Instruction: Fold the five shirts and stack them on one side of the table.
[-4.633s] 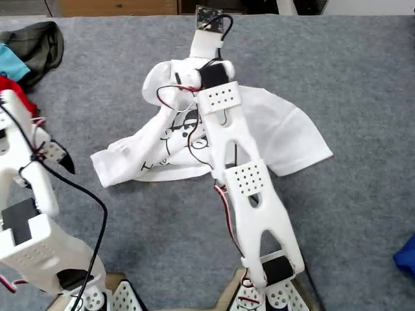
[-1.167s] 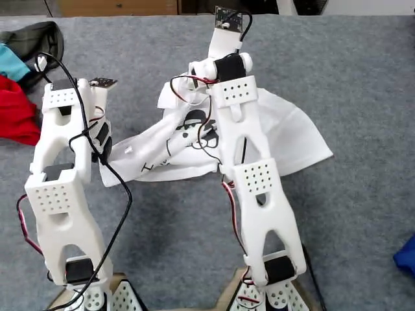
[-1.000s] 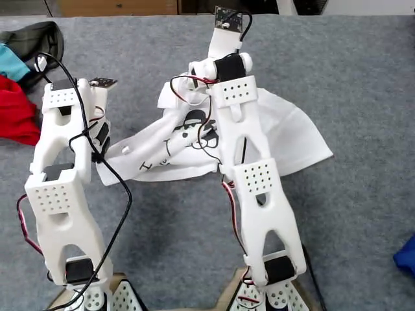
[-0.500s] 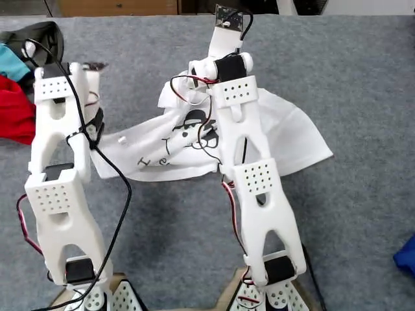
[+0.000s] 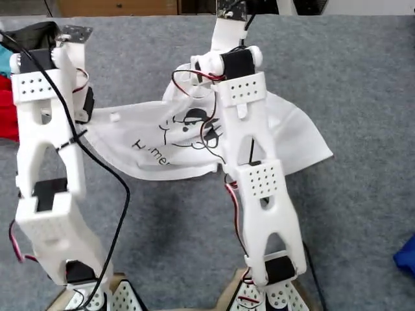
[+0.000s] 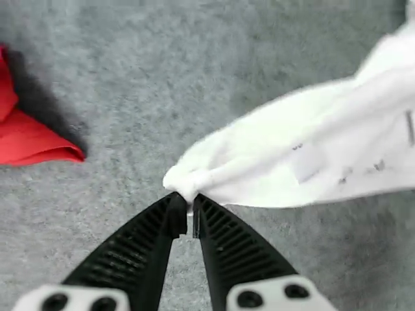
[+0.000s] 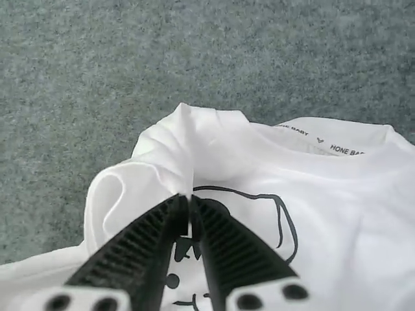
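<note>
Tightly on white shirt (image 6: pixel 292 162): left pincer (image 6: pixel 186 207)

One camera overhead; both wrist cameras close above white shirt (image 5: pixel 298 139)

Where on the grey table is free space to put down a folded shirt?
Widest bare patch: the grey felt table right of the white printed shirt, up to the blue cloth. A smaller one lies between the arm bases. The far-left corner is crowded: red cloth, dark cloth.
</note>
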Available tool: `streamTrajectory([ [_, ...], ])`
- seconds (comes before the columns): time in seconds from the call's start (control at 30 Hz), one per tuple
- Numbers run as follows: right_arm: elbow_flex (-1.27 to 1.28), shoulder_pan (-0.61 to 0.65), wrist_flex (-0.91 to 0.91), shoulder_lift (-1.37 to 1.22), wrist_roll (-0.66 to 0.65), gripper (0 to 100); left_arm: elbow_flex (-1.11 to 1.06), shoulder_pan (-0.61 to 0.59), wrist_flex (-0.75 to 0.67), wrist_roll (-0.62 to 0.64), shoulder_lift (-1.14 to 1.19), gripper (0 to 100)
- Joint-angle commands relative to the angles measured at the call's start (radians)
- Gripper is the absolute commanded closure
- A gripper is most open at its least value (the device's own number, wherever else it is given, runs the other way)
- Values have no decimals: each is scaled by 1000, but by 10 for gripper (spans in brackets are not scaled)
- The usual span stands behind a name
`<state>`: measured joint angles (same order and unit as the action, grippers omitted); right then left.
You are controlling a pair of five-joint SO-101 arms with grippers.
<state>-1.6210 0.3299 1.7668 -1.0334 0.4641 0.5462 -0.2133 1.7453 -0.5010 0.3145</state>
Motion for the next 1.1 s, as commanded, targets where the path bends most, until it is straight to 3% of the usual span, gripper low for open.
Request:
streamTrajectory([
  [0.0, -25, -28, 20, 105, -51, 990, -133, 72, 14, -66, -193, 982],
  [0.2, 205, -61, 20, 208, -120, 990, -430, 155, 14, -187, -378, 982],
  [0.43, 713, -67, 18, 417, -158, 984, -620, 207, 14, -195, -417, 982],
  [0.63, 990, -74, 15, 521, -204, 763, -680, 227, 12, -195, -417, 982],
  [0.73, 1018, -65, 14, 542, -199, 695, -683, 227, 11, -195, -417, 982],
  [0.83, 1006, -27, 6, 561, -178, 696, -683, 222, 11, -195, -415, 982],
  [1.07, 917, 150, 0, 564, -110, 797, -684, 198, 11, -195, -415, 982],
])
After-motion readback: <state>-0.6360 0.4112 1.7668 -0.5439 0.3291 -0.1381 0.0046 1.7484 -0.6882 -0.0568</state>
